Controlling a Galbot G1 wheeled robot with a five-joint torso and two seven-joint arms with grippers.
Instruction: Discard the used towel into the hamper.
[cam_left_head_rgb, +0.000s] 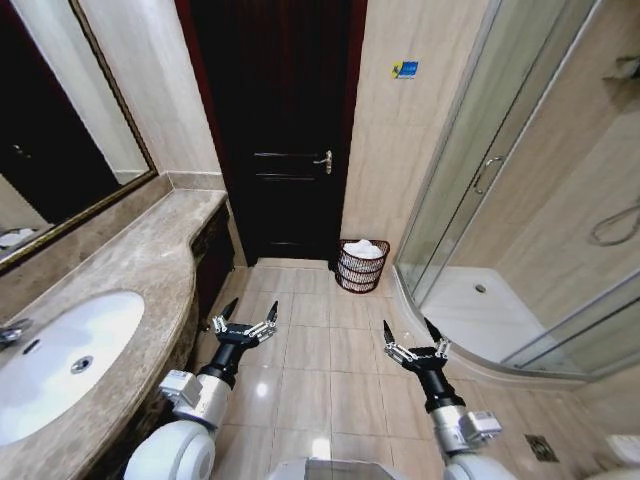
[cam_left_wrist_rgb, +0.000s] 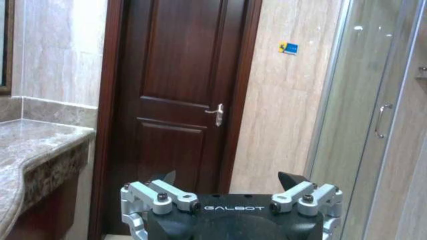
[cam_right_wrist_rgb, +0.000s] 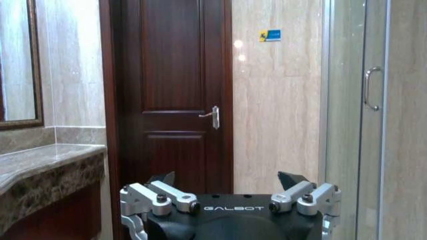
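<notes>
Both arms are held low and forward over the tiled floor. The left end effector is seen just beside the front edge of the marble table, its fingers spread well apart with nothing between them. The right end effector is held level with it on the other side, near the curved base of the shower enclosure, fingers likewise parted and empty.

Ahead, the hamper is found standing on the floor against the beige wall, between the dark door and the shower's glass edge, well apart from both end effectors. A white towel is seen bunched inside it, rising just above the rim.

A white sink is set into the table on the left, with a framed mirror above it.

From the left wrist, the open fingers are framed against the door and its handle; from the right wrist, the parted fingers are shown before the same door.
</notes>
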